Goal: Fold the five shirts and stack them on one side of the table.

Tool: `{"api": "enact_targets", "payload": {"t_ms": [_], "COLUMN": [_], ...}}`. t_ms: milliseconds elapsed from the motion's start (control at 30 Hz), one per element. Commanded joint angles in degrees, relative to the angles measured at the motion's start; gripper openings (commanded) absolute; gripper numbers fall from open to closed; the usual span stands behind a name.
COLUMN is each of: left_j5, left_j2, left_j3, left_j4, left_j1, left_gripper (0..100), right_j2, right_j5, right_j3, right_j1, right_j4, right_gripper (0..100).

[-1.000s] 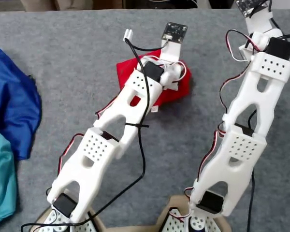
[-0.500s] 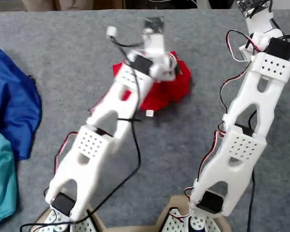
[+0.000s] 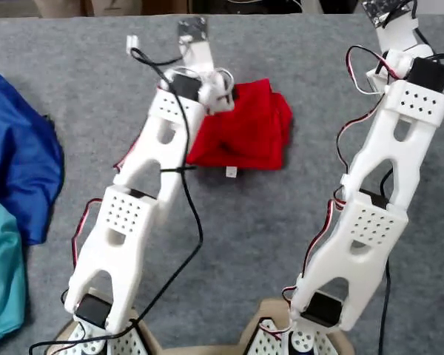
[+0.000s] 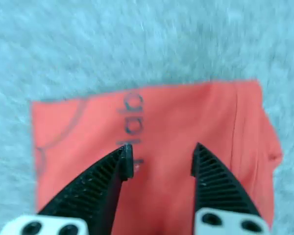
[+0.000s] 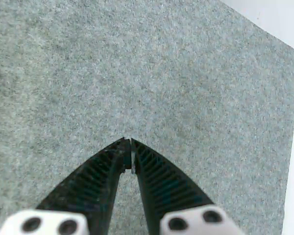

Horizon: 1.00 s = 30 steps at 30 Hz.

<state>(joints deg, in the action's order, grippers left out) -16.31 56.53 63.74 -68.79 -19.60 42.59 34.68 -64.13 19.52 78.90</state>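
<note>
A folded red shirt (image 3: 244, 129) lies on the grey table (image 3: 281, 214) at the back centre. The left arm stretches to its far-left corner, its wrist camera (image 3: 192, 29) at the table's back. In the left wrist view my left gripper (image 4: 160, 157) hovers open over the red shirt (image 4: 186, 122), nothing between its fingers. A crumpled blue shirt (image 3: 18, 151) and a teal shirt (image 3: 0, 274) lie at the table's left edge. My right gripper (image 5: 128, 155) is shut and empty over bare grey felt at the back right.
The right arm (image 3: 377, 185) runs along the table's right side. A small white tag (image 3: 231, 172) lies just in front of the red shirt. A white strip beyond the felt (image 5: 284, 19) marks the table's edge in the right wrist view.
The left arm has swung left and farther back, off the top of the red shirt. The shirt now lies flatter and squarer. The right arm has not moved.
</note>
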Motion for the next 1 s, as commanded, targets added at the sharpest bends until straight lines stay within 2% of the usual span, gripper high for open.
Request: {"api": "enact_targets", "payload": {"t_ms": [0, 233, 533, 733, 867, 967], "left_j5": [0.00, 0.00, -0.35, -1.58, -5.36, -5.71], "left_j2": [0.31, 1.45, 1.45, 0.92, 1.45, 2.95], "left_j3": [0.09, 2.64, 2.90, 3.43, 8.53, 7.30], "left_j4": [-0.18, -5.71, -4.31, 1.14, 0.35, 1.41], "left_j1": [-4.04, -10.37, -14.95, -9.14, -1.14, 3.69], "left_gripper": [18, 11, 8, 9, 17, 18], "right_j2": [-0.40, -0.40, -0.48, -0.48, -0.66, -0.84], "right_j5": [-0.35, -0.35, -0.26, -0.26, -0.44, -0.26], "right_j3": [-2.77, -2.77, -2.86, -2.86, -2.86, -3.03], "right_j1": [0.66, 0.84, 1.01, 1.01, 0.75, -0.48], "right_j4": [-0.79, -0.79, -0.79, -0.70, -0.44, 1.05], "right_gripper": [1.2, 1.2, 1.2, 1.2, 1.2, 1.2]}}
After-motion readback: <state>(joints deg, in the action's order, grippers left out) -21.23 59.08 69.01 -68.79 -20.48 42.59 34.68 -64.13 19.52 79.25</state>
